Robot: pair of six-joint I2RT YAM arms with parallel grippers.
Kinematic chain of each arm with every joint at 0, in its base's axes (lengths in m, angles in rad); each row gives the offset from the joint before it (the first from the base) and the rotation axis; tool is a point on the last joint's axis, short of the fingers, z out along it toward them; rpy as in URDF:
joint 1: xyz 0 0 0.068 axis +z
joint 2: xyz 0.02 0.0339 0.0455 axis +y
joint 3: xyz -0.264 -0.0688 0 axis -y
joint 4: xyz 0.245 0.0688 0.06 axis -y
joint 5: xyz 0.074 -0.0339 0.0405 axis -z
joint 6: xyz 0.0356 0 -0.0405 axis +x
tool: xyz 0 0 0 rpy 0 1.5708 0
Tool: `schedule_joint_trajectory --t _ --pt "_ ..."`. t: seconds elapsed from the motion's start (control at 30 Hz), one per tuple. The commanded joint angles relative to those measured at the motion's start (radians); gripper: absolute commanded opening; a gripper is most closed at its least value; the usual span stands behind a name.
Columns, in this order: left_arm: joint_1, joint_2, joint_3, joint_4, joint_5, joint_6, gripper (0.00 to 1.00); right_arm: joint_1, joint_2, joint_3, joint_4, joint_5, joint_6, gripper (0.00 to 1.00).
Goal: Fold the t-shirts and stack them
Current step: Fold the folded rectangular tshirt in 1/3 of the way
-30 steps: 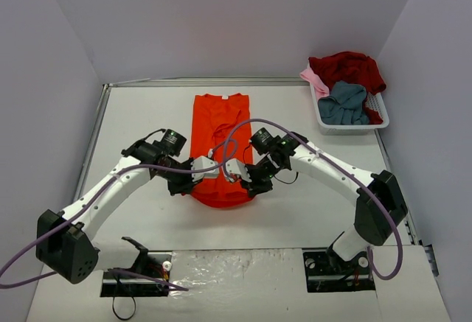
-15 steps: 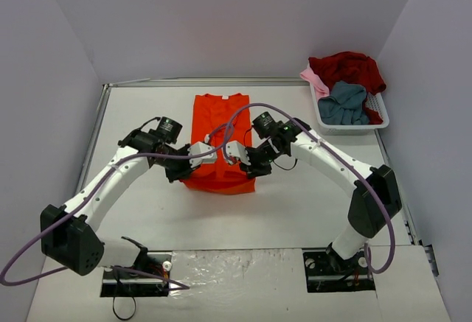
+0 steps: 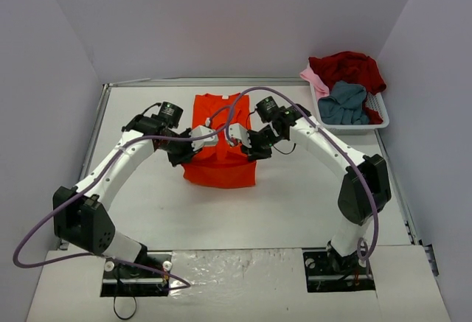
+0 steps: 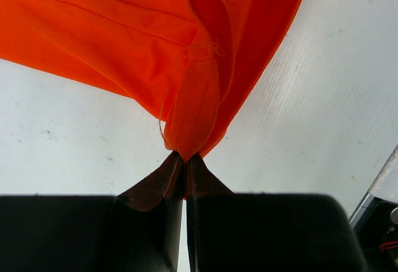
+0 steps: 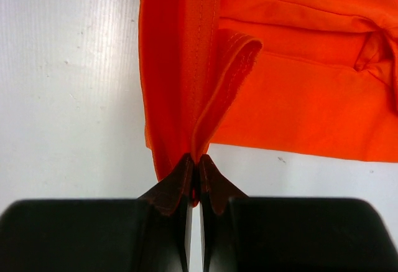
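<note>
The orange-red t-shirt (image 3: 220, 173) lies on the worktop (image 3: 147, 211), well left of the basket (image 3: 346, 128), with its hem end lifted. The left tool (image 4: 185, 159) and the right tool (image 5: 195, 160) are each clenched on a hem corner. A clean fold likely needs both corners carried level and taut toward the collar (image 3: 221, 98), with the edges laid flush before release.

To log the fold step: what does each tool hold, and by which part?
The left tool and the right tool each pinch the orange-red t-shirt by its stitched hem, one per side.
</note>
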Motion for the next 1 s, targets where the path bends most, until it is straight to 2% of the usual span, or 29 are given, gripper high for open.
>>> schedule_joint_trajectory --t 0.0,0.6,0.97 --pt "0.008 0.01 0.072 0.016 0.021 0.062 0.02 -0.029 0.051 0.052 -0.045 0.01 0.005 0.0" --pt "0.086 0.248 0.264 0.038 0.055 0.103 0.02 -0.132 0.284 0.263 -0.05 -0.048 -0.058 0.0" --pt "0.126 0.403 0.381 0.052 0.07 0.12 0.02 -0.18 0.468 0.481 -0.062 -0.083 -0.076 0.0"
